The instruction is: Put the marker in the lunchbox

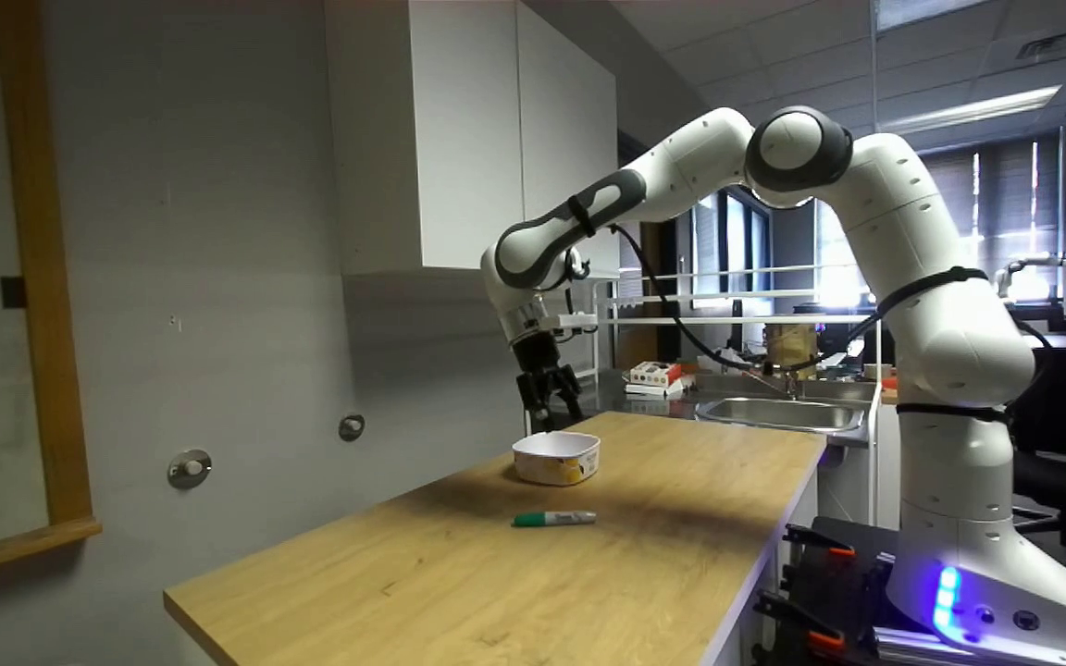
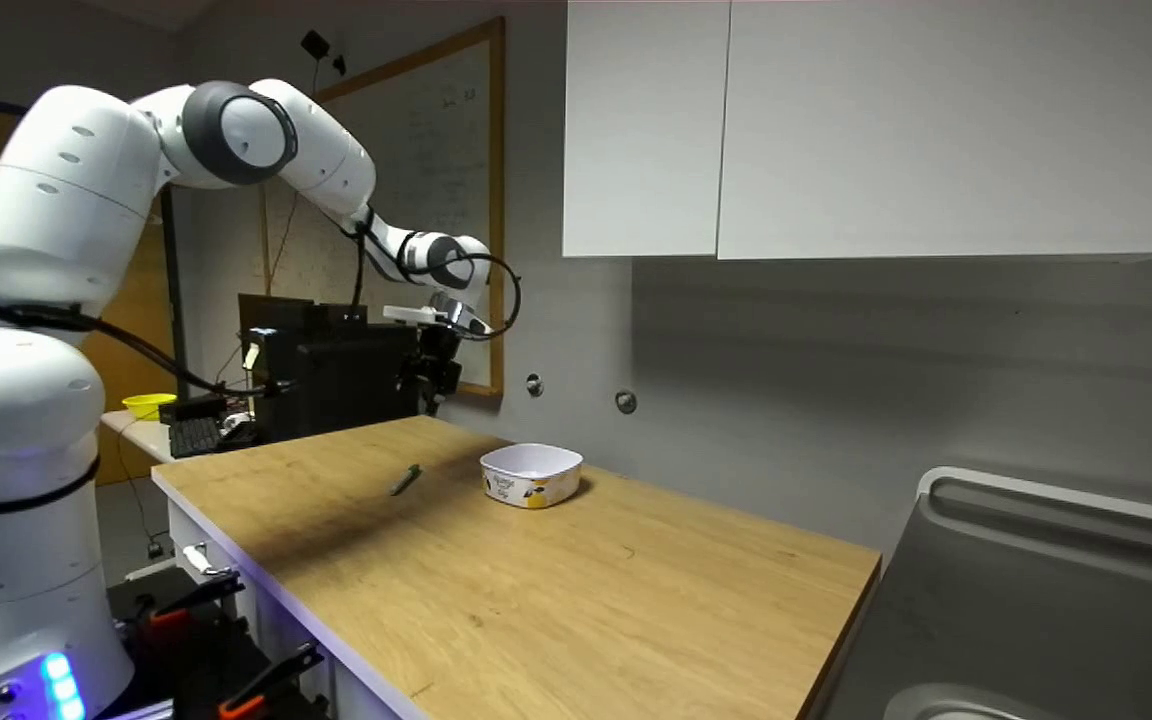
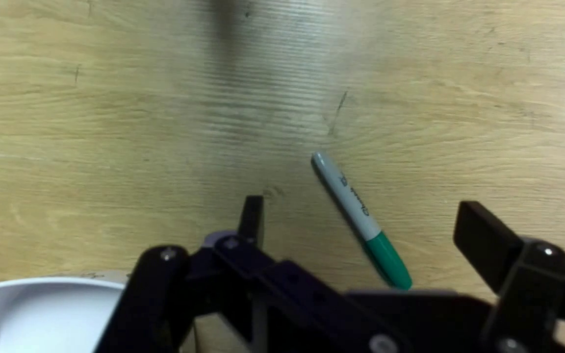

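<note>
jaws: spread, nothing held | slender grey-barrelled, green-capped marker [image 3: 361,220]: on wood-grain worktop [image 3: 115,147], below jaws, between them in wrist view | white round-cornered lunchbox [image 3: 42,314]: below, beside jaws | pick-up, likely best: turn to close squarely across marker, descending clear of lunchbox

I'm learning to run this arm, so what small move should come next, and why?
Probably lower the open gripper toward the marker: in the wrist view its jaws stand on either side of the marker in the picture, while both exterior views show the gripper higher than the marker, which lies on the counter outside the lunchbox.
</note>
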Controlling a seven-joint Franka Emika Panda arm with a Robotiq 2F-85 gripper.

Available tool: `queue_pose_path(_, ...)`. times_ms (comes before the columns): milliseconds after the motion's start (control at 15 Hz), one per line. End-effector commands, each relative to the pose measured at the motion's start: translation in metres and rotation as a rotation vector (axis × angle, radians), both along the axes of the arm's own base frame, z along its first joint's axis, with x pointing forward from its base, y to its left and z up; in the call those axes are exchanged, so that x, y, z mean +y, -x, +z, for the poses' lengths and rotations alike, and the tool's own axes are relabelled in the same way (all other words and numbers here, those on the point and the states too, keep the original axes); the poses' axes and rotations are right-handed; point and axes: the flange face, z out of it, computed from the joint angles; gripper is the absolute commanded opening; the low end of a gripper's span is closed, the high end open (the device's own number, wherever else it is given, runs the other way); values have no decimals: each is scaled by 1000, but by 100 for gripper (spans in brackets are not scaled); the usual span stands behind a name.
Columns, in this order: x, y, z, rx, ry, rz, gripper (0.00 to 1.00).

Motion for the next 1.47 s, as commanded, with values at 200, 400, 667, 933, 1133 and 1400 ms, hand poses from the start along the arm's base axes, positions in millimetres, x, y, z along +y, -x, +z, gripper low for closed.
queue_pose_path(200, -50, -21, -66, 25, -111, 73, 100)
queue_pose_path(400, -59, -9, -91, 48, -152, 89, 100)
queue_pose_path(667, -57, 14, -108, 85, -189, 88, 100)
queue_pose_path(933, -46, 28, -114, 114, -218, 84, 100)
queue_pose_path(1133, -36, 30, -112, 118, -225, 85, 100)
queue_pose_path(1400, -25, 10, -109, -6, -129, 66, 100)
